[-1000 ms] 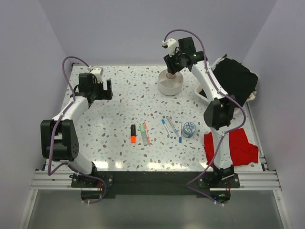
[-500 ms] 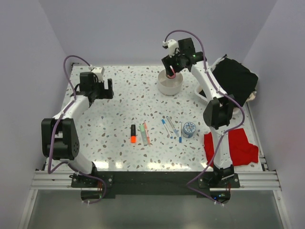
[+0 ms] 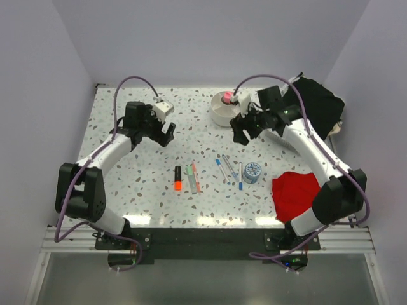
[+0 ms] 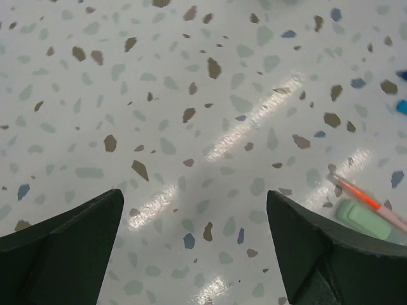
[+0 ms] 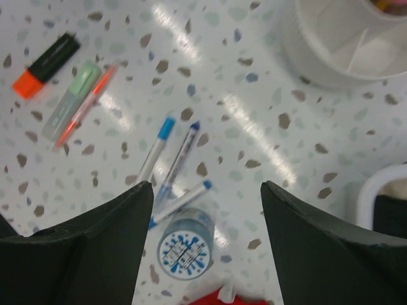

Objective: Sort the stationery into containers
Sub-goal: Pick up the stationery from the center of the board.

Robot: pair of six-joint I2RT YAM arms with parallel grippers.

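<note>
— Where is the stationery?
— A pink-capped stick stands in the white bowl at the far side of the desk. The orange-and-black highlighter, the pink and green pens and the blue-and-white pens lie in a row nearer the front.
— And the arms?
— The left end effector is spread wide and empty above the desk. The right end effector is spread too, holding nothing, between the bowl and the blue-and-white pens.

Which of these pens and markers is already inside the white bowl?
The pink-capped stubby stick: it alone sits in the round white bowl; the highlighter and pens lie on the table.
</note>
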